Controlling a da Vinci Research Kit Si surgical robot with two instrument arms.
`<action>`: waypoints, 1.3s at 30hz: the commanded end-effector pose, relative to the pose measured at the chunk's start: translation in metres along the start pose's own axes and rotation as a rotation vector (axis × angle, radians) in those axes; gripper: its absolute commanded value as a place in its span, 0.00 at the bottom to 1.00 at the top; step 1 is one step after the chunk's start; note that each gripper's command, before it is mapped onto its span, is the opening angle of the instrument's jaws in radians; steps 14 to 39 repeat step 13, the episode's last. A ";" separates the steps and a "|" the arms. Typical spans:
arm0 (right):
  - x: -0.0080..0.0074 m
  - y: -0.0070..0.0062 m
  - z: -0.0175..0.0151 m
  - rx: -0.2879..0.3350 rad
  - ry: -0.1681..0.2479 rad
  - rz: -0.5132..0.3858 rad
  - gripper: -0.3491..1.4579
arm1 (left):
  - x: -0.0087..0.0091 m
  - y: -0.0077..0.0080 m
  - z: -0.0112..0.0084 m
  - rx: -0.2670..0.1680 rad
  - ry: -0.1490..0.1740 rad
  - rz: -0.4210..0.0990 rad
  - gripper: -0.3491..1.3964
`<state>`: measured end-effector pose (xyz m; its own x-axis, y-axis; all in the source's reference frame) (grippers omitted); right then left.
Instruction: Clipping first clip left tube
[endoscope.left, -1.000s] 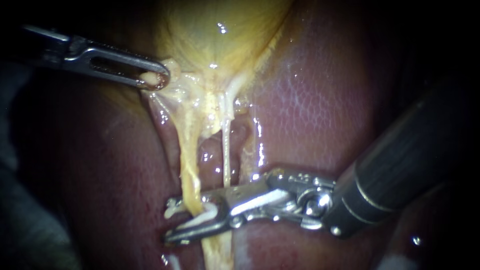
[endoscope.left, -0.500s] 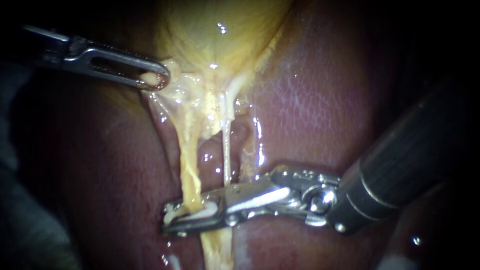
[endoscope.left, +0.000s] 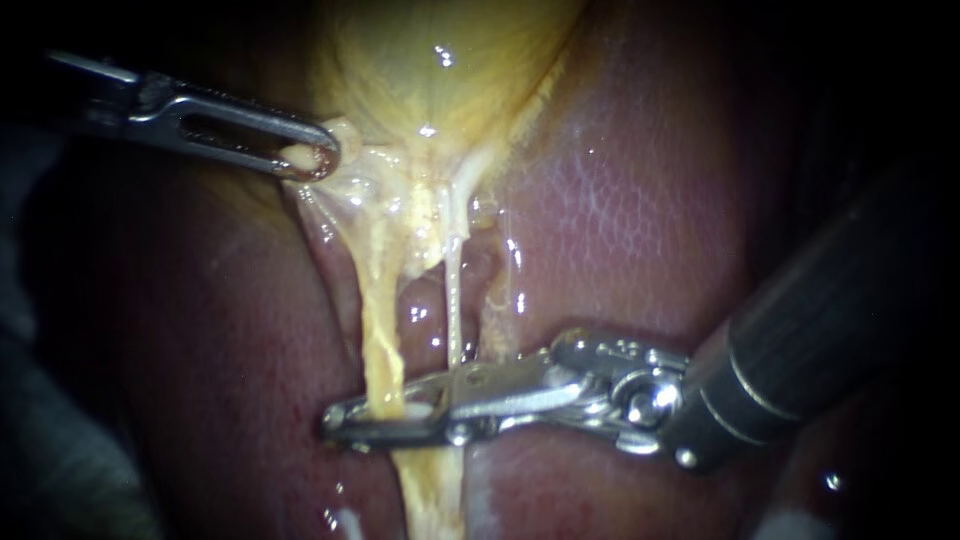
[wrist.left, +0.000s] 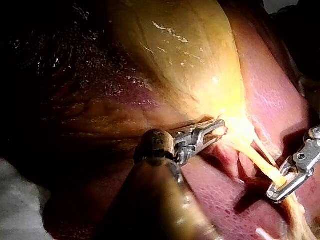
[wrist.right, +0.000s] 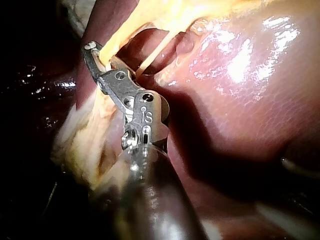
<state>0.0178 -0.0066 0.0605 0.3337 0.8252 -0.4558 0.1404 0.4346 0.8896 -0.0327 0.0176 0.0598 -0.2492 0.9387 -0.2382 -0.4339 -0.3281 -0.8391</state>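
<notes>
The yellow gallbladder (endoscope.left: 440, 70) narrows into two strands. The thick yellow left tube (endoscope.left: 378, 300) runs down over the liver (endoscope.left: 620, 220), with a thin pale right tube (endoscope.left: 452, 300) beside it. My right instrument (endoscope.left: 338, 422) lies across the left tube, its jaws pressed together on it from both sides with a white clip (endoscope.left: 413, 409) between them. In the left wrist view the same jaws (wrist.left: 274, 192) ring the left tube (wrist.left: 270, 170). My left instrument (endoscope.left: 318, 158) is shut on a pale tissue fold at the gallbladder's neck, also seen from its own wrist camera (wrist.left: 220, 131).
Wet red liver surrounds the tubes on both sides. The right instrument's dark shaft (endoscope.left: 830, 310) crosses the lower right of the endoscope view. In the right wrist view its jaws (wrist.right: 92, 50) reach past yellow fatty tissue (wrist.right: 95, 130). The view's edges are dark.
The right instrument's jaws have closed step by step on the left tube, flattening the white clip, and its wrist has drifted slightly right. The left instrument has stayed still.
</notes>
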 end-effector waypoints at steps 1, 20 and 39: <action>0.0000 -0.0001 0.0000 0.004 -0.002 0.000 0.00 | 0.0000 0.0000 0.0000 0.000 0.000 0.000 0.00; -0.0002 0.0001 0.0002 0.008 -0.006 -0.002 0.00 | 0.0000 0.0000 0.0000 0.000 0.000 0.000 0.00; -0.0002 0.0001 0.0002 0.008 -0.006 -0.002 0.00 | 0.0000 0.0000 0.0000 0.000 0.000 0.000 0.00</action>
